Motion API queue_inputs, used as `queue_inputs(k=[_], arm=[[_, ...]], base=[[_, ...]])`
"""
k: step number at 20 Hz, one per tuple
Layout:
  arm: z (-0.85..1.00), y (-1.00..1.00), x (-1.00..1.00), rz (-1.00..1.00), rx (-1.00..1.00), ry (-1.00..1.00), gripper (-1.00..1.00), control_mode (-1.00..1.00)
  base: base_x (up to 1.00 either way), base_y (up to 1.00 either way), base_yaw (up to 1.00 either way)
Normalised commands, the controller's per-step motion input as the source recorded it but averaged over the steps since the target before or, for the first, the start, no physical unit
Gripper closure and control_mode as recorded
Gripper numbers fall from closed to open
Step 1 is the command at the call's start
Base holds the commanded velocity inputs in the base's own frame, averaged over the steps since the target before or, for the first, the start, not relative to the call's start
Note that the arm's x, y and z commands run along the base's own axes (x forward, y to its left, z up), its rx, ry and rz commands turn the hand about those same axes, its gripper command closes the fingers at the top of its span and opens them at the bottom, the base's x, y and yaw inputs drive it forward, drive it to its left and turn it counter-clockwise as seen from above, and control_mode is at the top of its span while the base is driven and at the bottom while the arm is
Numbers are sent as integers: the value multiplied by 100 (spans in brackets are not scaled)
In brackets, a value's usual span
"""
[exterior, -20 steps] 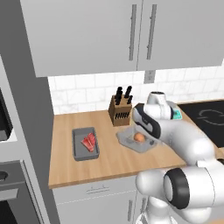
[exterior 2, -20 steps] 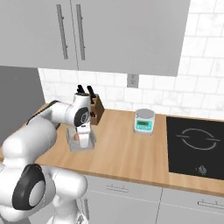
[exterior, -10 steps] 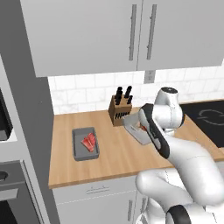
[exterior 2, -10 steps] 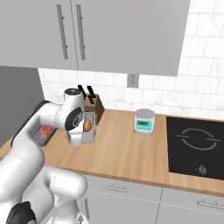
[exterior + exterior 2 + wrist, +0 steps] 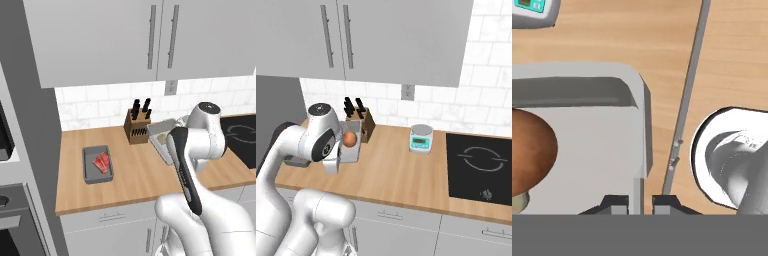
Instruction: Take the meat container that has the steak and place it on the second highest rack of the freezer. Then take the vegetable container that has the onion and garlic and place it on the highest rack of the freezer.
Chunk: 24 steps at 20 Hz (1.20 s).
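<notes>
1. My end effector (image 5: 640,202) was pinched narrow on the rim of the vegetable container (image 5: 597,150), one tip on each side of the raised wall, holding it.
2. Inside that pale tray, right beside the grip, sat the onion (image 5: 529,152), big and orange-brown, with a pale lump that I took for the garlic (image 5: 519,202) peeking out beneath it.
3. From the right base view, the tray looked lifted and tilted up off the bench (image 5: 401,170), with the onion showing against its floor, just in front of the knife block (image 5: 358,125).
4. Further out, the meat container (image 5: 97,164) lay flat on the bench, well apart from my arm, the steak (image 5: 102,162) red in its middle.
5. The small scale (image 5: 421,139) stood untouched near the dark cooktop (image 5: 481,162).
6. My read on progress: the meat container had not gone to the freezer, so the first half looked undone.
7. The vegetable tray was in hand but nowhere near a rack.
8. Left to do, as I judged it: carry this one to the highest rack, and get the steak tray onto the second highest.
</notes>
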Motion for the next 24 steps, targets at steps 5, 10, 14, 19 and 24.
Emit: queue_inputs(k=[5,10,14,19,24], arm=[[48,0,-31,0,0,0,100,-100],[17,0,-56,0,0,-2,100,-100],[0,0,0,0,0,0,100,100],[0,0,0,0,0,0,100,100],[0,0,0,0,0,0,100,100]], base=[[0,0,0],[0,0,0],[-100,0,0],[-97,3,0],[-66,48,4]])
